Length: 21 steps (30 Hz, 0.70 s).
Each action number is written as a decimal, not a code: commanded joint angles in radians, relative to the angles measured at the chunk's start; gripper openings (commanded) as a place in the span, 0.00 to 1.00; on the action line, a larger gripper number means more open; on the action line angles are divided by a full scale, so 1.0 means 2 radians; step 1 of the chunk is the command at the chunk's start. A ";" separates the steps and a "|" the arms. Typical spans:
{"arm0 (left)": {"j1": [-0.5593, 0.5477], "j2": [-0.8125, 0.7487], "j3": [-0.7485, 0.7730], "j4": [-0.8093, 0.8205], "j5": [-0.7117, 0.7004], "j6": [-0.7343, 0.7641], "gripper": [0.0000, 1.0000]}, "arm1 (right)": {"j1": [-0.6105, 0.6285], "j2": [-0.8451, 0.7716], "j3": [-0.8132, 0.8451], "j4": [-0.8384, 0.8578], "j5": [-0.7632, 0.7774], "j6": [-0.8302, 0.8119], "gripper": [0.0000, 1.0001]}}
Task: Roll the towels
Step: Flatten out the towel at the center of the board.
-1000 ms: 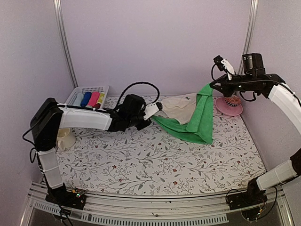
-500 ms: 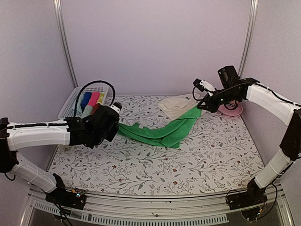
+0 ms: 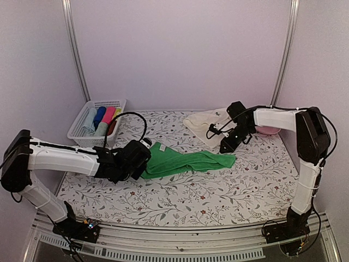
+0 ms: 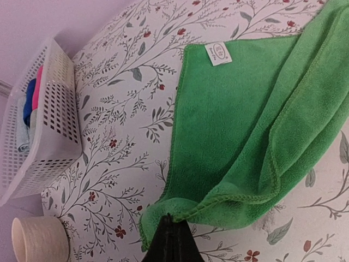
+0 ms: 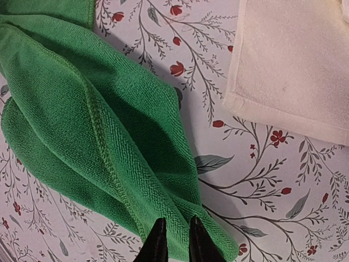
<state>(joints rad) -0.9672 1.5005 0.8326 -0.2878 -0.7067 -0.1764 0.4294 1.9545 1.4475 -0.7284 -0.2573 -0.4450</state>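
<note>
Now, green towel [image 4: 234, 125] between left jaws.

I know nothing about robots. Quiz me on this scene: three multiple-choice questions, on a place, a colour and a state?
1. Where does the cream towel lie? A) in the basket B) on the table's far side C) on the pink dish
2. What colour is the towel the left gripper pinches? A) cream B) blue C) green
3. How is the green towel? A) unrolled on the table B) rolled tight C) hanging in the air
Answers: B, it lies flat at the table's far edge; C, it clamps a green hem; A, loose folds sprawl across the tabletop.
</note>
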 commanded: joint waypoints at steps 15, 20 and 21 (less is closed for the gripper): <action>-0.005 -0.001 -0.026 0.076 -0.010 0.008 0.00 | 0.027 -0.220 -0.243 0.162 0.038 -0.226 0.33; -0.005 -0.005 -0.041 0.104 -0.007 0.011 0.00 | 0.049 -0.196 -0.254 0.172 0.066 -0.229 0.40; -0.005 -0.006 -0.044 0.109 -0.008 0.012 0.00 | 0.055 -0.187 -0.257 0.179 0.081 -0.228 0.42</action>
<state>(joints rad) -0.9684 1.5055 0.7750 -0.1364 -0.7181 -0.1635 0.4957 1.5520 0.9550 -0.4374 -0.1638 -0.8658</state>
